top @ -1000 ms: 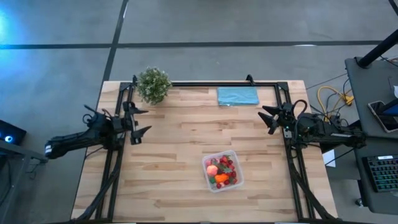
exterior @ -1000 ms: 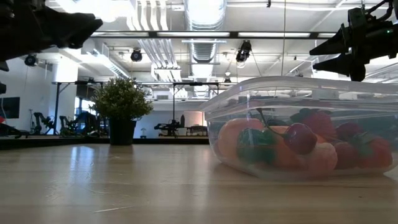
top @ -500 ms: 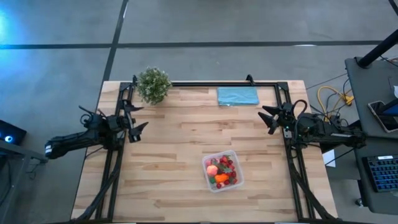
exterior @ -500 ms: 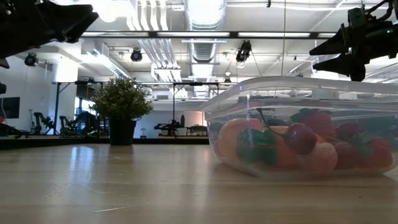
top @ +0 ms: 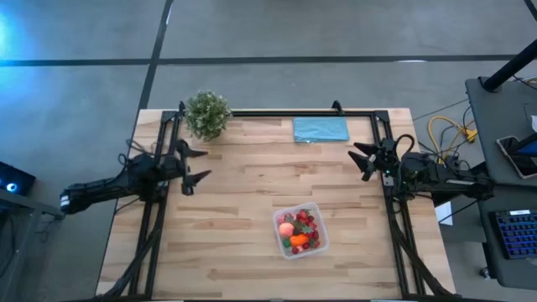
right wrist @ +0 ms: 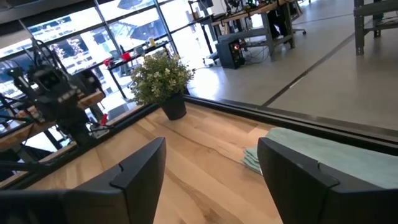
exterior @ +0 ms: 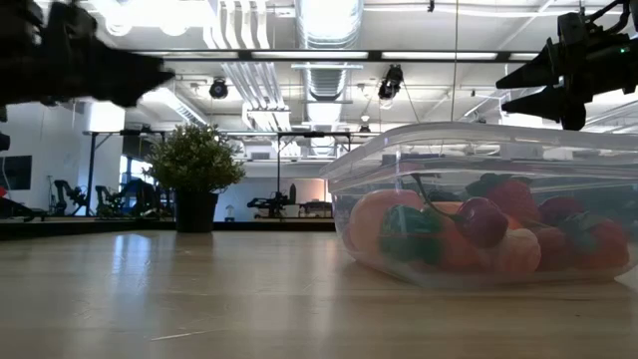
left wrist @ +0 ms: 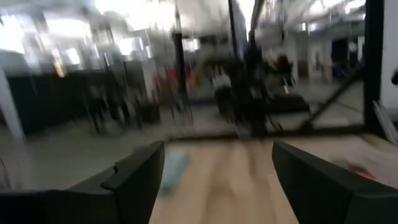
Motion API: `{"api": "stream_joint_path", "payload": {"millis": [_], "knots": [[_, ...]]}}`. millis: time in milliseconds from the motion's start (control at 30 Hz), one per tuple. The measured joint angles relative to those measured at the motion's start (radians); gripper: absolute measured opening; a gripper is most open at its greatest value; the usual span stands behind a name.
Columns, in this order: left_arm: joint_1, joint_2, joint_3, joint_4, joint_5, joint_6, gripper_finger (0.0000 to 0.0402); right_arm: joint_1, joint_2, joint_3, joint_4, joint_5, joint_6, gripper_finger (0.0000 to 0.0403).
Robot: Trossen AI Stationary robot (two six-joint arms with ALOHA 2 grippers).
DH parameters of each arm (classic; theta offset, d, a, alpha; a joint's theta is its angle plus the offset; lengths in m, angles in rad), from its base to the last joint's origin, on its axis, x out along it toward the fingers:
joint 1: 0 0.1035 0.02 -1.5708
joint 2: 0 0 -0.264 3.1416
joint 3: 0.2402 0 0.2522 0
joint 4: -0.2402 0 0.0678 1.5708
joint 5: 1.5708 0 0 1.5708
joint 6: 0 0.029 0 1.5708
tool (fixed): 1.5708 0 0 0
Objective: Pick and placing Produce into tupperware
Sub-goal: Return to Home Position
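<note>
The left claw (top: 198, 165) hovers empty over the left side of the light wooden desk (top: 252, 180), fingers spread. The right claw (top: 362, 161) mirrors it on the right, also spread and empty, though only the left one is moving. The small red, orange and pink toy produce (top: 300, 232) lies gathered inside the clear, shallow plastic tupperware (top: 276, 225), near and right of centre. No loose piece shows elsewhere.

I've got the green potted plant (top: 207, 114) standing at the far left corner of the wooden surface (top: 243, 210), and a teal cloth (top: 320, 129) lying flat along its far edge. Off right, yellow cables (top: 445, 132) and a keyboard (top: 513, 231).
</note>
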Motion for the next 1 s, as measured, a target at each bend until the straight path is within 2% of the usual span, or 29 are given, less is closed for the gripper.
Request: {"api": "stream_joint_path", "payload": {"millis": [100,200,533,1000], "knots": [[-0.001,0.016,-0.001,-0.113,0.001,-0.081,0.0283,0.000,0.000,0.000,0.000,0.000,0.000,0.0248],[0.000,0.035,-0.001,-0.184,0.001,-0.092,0.0283,0.000,0.000,0.000,0.000,0.000,0.000,0.0248],[0.000,0.099,-0.001,-0.171,0.002,-0.084,0.0283,0.000,0.000,0.000,0.000,0.000,0.000,0.0246],[0.000,0.109,-0.001,-0.169,0.002,-0.083,0.0283,0.000,0.000,0.000,0.000,0.000,0.000,0.0245]]}}
